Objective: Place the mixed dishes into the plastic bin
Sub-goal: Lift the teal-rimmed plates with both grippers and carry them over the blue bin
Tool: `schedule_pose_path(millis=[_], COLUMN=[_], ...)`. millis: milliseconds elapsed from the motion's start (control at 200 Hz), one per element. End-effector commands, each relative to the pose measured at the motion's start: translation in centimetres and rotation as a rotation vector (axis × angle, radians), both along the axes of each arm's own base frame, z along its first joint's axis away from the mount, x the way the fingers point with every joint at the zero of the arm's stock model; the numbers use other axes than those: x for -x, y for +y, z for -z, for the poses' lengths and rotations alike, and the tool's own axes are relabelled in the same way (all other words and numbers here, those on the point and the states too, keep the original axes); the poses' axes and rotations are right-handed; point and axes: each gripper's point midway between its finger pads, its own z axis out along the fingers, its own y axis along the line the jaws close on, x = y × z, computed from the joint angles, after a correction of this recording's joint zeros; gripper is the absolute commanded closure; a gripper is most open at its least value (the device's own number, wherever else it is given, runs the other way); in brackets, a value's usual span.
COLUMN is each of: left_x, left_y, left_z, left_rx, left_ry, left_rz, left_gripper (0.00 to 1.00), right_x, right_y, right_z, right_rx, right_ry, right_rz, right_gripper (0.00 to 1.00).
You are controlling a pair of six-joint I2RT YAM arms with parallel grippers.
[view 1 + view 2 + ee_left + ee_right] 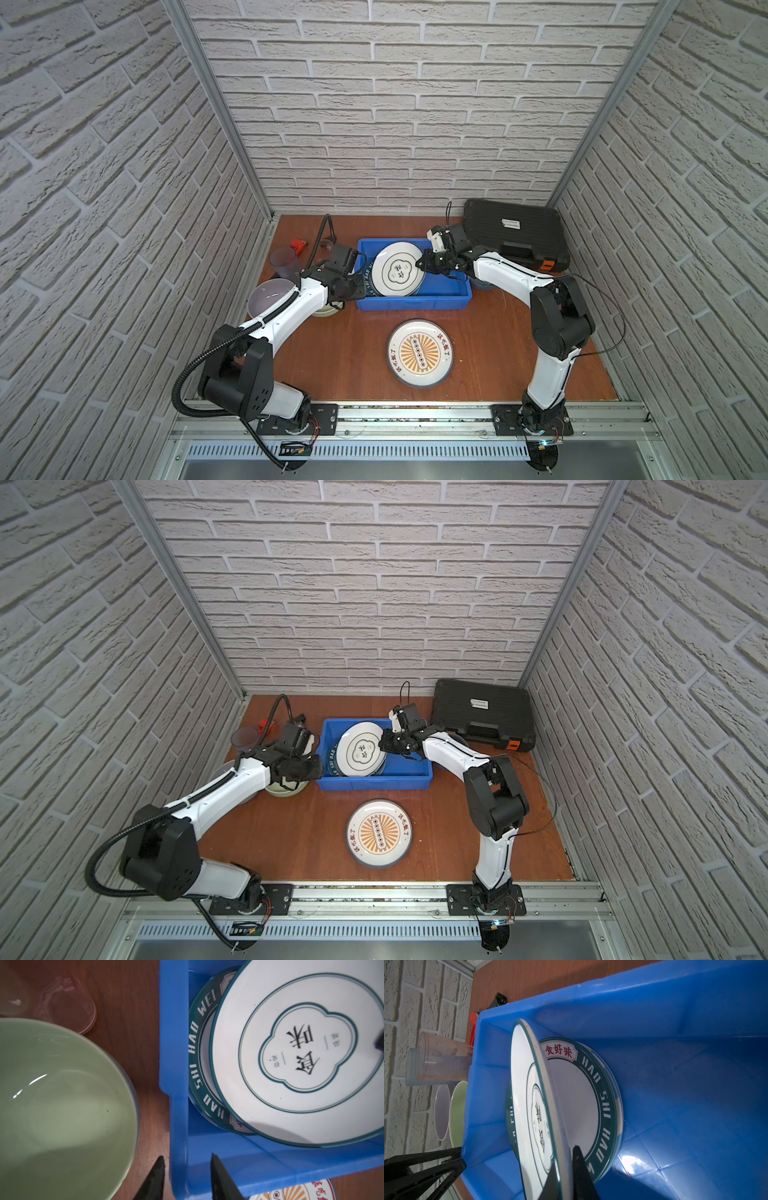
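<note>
Blue plastic bin (415, 304) sits toward the back edge of the table (340, 353); inside, teal-rimmed white plate (399, 269) leans tilted over a flat green-rimmed plate (197, 1047); orange sunburst plate (419, 353) nearer the front edge; right gripper (565, 1155) clamped on the tilted plate's rim; left gripper (187, 1157) jaws apart, astride the bin's left wall.

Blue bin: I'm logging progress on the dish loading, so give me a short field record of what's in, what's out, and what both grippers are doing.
Inside blue bin: dark green-banded plate lying flat; teal-rimmed white plate tilted above it
Right gripper: shut on the teal-rimmed white plate's rim
Left gripper: open, one finger either side of the bin wall near a corner
On table: orange sunburst plate in front of the bin; pale green bowl, lavender bowl and translucent tumblers beside it
</note>
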Motion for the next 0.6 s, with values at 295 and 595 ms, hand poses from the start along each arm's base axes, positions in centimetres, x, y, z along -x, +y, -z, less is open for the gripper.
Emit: schedule_pose_path(millis=[295,595], left_x=[-1.5,-1.6], left_y=[-0.7,-0.8], left_z=[-0.6,-1.1], left_rx=[0.025,0.027], left_ry=[-0.036,-0.044], left_rz=[0.014,0.016], left_gripper=[0.73,0.73], right_x=[-1.4,-1.1], right_y=[3.4,3.2], right_z=[-0.2,3.0], right_rx=[-0.133,-0.08], right_ry=[-0.022,0.029], right_rz=[-0.041,-0.043], right_gripper=[0.89,0.76])
